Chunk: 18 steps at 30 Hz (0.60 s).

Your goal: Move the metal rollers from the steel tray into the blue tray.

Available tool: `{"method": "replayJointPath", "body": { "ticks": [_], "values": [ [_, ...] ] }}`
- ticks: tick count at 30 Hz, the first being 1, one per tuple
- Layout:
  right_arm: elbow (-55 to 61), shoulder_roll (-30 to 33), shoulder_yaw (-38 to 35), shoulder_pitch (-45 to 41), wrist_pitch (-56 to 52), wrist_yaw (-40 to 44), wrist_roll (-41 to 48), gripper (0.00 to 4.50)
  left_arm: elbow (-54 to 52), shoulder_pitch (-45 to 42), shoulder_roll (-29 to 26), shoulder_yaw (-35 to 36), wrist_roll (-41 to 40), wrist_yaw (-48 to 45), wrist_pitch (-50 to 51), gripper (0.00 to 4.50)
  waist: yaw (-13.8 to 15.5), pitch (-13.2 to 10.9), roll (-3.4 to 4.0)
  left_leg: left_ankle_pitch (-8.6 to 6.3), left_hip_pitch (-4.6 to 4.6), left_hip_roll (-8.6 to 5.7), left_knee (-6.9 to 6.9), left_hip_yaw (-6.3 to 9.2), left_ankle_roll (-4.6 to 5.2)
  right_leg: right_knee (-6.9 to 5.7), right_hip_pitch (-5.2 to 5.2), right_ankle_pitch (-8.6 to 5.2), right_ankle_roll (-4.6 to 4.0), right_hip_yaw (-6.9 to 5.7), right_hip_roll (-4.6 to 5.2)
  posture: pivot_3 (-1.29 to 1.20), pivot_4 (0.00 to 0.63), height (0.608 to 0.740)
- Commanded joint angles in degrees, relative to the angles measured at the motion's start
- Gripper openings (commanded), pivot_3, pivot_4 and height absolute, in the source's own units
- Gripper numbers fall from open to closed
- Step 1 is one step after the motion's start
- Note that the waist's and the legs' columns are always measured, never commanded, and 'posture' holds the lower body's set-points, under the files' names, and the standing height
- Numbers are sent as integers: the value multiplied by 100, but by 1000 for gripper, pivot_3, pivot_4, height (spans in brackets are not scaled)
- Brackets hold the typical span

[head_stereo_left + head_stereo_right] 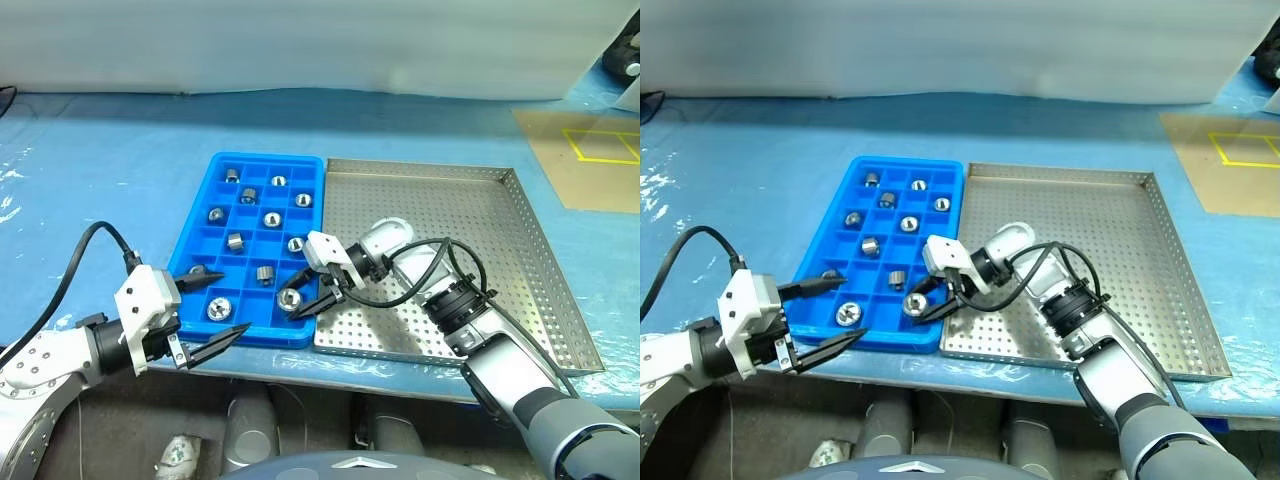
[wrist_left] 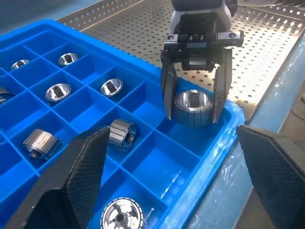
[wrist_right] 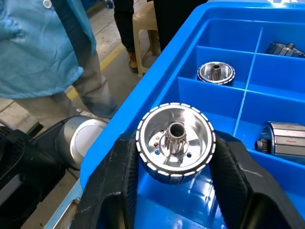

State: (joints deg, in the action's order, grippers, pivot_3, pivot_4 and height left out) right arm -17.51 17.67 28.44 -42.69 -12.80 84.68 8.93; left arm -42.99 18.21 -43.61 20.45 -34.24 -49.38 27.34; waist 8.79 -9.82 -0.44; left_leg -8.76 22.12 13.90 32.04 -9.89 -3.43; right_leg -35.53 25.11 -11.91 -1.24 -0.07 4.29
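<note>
Rollers: your right gripper (image 1: pixel 306 296) is seemingly releasing one roller (image 2: pixel 191 107) low in the blue tray's (image 1: pixel 200 220) corner cell. Left gripper (image 1: pixel 215 305) is open.

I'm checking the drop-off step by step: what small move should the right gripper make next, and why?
Probably open the right gripper fully and lift away. The roller between its fingers already sits low in a near-corner compartment of the blue tray, and the steel tray looks empty.
</note>
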Motion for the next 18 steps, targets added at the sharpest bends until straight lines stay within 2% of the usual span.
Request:
{"method": "replayJointPath", "body": {
  "ticks": [1,10,14,18],
  "values": [
    [160,15,-73,-47,-173,-42,21,3512,-2,-117,-56,-54,-37,-13,-64,4500,-10,0,0,0,0,0,0,0,0,0,0,0,0,1,0,287,150,740],
    [179,162,-696,-177,-203,-633,131,3512,614,-901,-105,-470,128,-204,-227,4500,-24,0,0,1,-2,-1,5,-1,-1,-5,0,1,-1,2,-1,188,150,740],
    [355,565,-1330,-245,-471,-987,279,3512,1463,-1830,-57,-968,384,-477,-518,4500,-20,0,2,2,-3,-3,14,-2,-2,-15,-1,2,-2,4,-1,93,150,740],
    [622,935,-1666,-68,-826,-1242,340,3512,2379,-2664,123,-1481,690,-721,-877,4500,-158,3,-3,2,-10,-6,19,-6,-2,-18,-5,4,-2,12,-2,-9,150,740]
  ]
}}
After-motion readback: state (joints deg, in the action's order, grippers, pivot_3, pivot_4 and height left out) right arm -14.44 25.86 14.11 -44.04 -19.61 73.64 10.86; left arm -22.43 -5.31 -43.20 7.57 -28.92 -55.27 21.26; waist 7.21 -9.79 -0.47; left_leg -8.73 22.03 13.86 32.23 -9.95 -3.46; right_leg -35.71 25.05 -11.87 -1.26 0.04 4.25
